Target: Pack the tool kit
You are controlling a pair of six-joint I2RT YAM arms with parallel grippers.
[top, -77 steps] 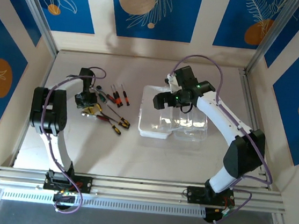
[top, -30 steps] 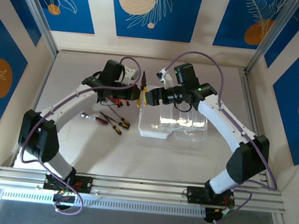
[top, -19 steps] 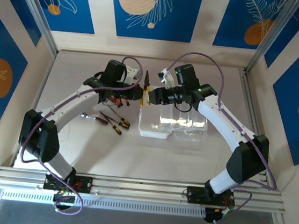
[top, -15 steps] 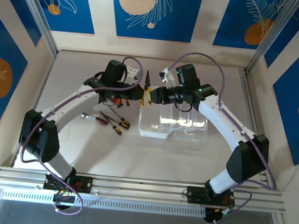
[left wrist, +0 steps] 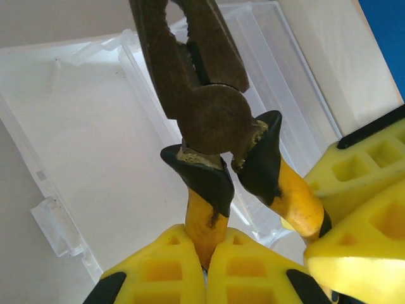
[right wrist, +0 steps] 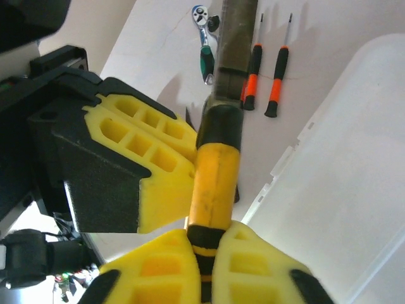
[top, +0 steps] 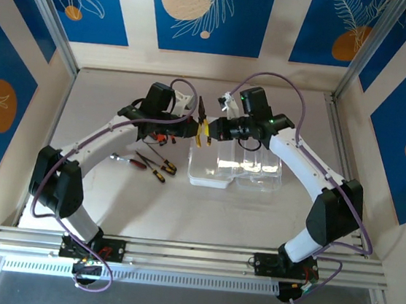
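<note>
The yellow-handled pliers (top: 203, 120) hang in the air above the left edge of the clear plastic case (top: 208, 169), which lies open. My left gripper (top: 193, 128) is shut on one handle and my right gripper (top: 213, 130) is shut on the other. The left wrist view has the dark pliers head (left wrist: 204, 107) pointing away over the case (left wrist: 95, 145), one handle pinched at the left gripper (left wrist: 205, 248). In the right wrist view the other yellow handle (right wrist: 217, 183) runs up from the right gripper (right wrist: 207, 246). Several screwdrivers (top: 154, 166) lie on the table.
Red-and-black screwdrivers (right wrist: 277, 71) and a small ratchet (right wrist: 203, 25) lie left of the case. More small screwdrivers (top: 161, 138) sit under my left arm. The case's second tray half (top: 261, 172) lies to the right.
My right gripper has closed onto the pliers' free handle. The left arm has lifted the pliers and carried them far to the right, over the case's left edge.
</note>
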